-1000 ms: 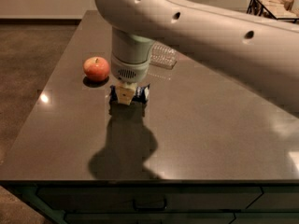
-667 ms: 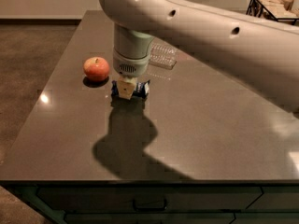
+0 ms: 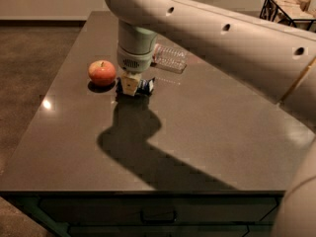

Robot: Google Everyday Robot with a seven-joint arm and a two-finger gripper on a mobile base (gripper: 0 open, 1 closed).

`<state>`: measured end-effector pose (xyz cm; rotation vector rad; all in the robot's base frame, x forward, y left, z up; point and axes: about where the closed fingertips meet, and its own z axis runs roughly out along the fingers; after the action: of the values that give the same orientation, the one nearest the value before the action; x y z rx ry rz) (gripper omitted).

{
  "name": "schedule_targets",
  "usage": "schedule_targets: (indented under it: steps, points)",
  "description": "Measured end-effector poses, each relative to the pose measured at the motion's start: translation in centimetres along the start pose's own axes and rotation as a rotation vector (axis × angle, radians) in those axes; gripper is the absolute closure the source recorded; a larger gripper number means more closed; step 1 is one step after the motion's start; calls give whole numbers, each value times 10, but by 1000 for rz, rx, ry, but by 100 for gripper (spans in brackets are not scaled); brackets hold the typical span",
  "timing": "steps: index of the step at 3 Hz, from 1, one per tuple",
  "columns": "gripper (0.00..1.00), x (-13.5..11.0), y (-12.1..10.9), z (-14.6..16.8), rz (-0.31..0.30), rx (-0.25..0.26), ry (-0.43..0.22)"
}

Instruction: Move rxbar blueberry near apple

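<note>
The apple (image 3: 102, 72), red-orange with a short stem, sits on the dark table (image 3: 207, 132) at the left. The rxbar blueberry (image 3: 146, 86), a dark navy bar, lies level just right of the apple, a small gap between them. My gripper (image 3: 130, 86) hangs straight down from the big pale arm and is opening at the bar's middle, letting go of it on the tabletop. The pale fingers (image 3: 130, 84) cover the bar's centre, so only its ends show.
A clear plastic water bottle (image 3: 170, 58) lies on its side just behind the gripper. The arm spans the upper right of the view and casts a broad shadow (image 3: 133, 137) on the table in front. A dark wire-framed stand (image 3: 289, 9) is at the far right.
The gripper and the bar in it have shifted together slightly away from the front edge, ending beside the apple. The apple and bottle have not moved.
</note>
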<state>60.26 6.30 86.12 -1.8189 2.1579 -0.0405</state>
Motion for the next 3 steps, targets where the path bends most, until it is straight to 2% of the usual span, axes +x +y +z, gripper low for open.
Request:
schedule_targets:
  steps: [2, 3]
  points:
    - [36, -11, -24, 14, 4, -7, 14]
    - [14, -11, -24, 15, 3, -8, 14]
